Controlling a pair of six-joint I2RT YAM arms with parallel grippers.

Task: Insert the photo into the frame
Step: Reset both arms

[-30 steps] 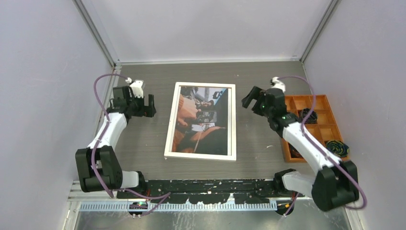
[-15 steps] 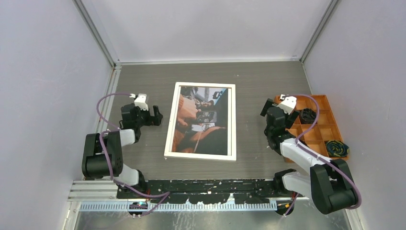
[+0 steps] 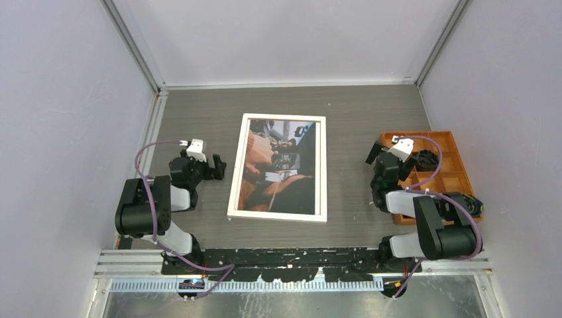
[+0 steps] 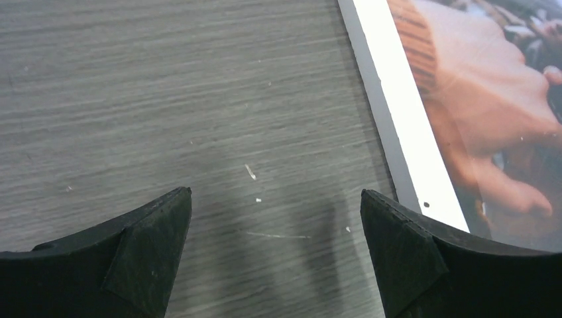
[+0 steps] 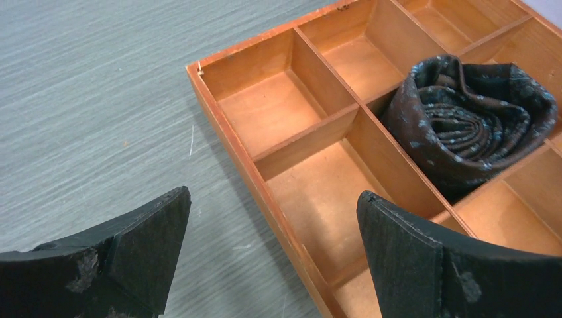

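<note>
The frame (image 3: pixel 323 169), white-edged, lies flat in the middle of the table with the photo (image 3: pixel 278 172) inside it, showing dark and orange-brown imagery. My left gripper (image 3: pixel 217 167) is open just left of the frame, low over bare table. In the left wrist view the left gripper (image 4: pixel 275 218) holds nothing; the frame's white border (image 4: pixel 404 146) and the photo (image 4: pixel 490 119) run along its right side. My right gripper (image 3: pixel 384 147) is open at the far-left corner of the orange tray. In the right wrist view the right gripper (image 5: pixel 273 218) is empty and straddles the tray's edge.
The orange compartment tray (image 3: pixel 450 134) stands at the right; its wall (image 5: pixel 265 192) passes between my right fingers. A rolled dark fabric (image 5: pixel 467 119) fills one compartment, and another roll (image 3: pixel 467 204) sits at the tray's near right. Walls enclose the table on three sides.
Both arms have folded back toward their bases, drawing the grippers nearer and lower. The right gripper moved from beside the frame to the tray's corner. Frame and photo stayed still.
</note>
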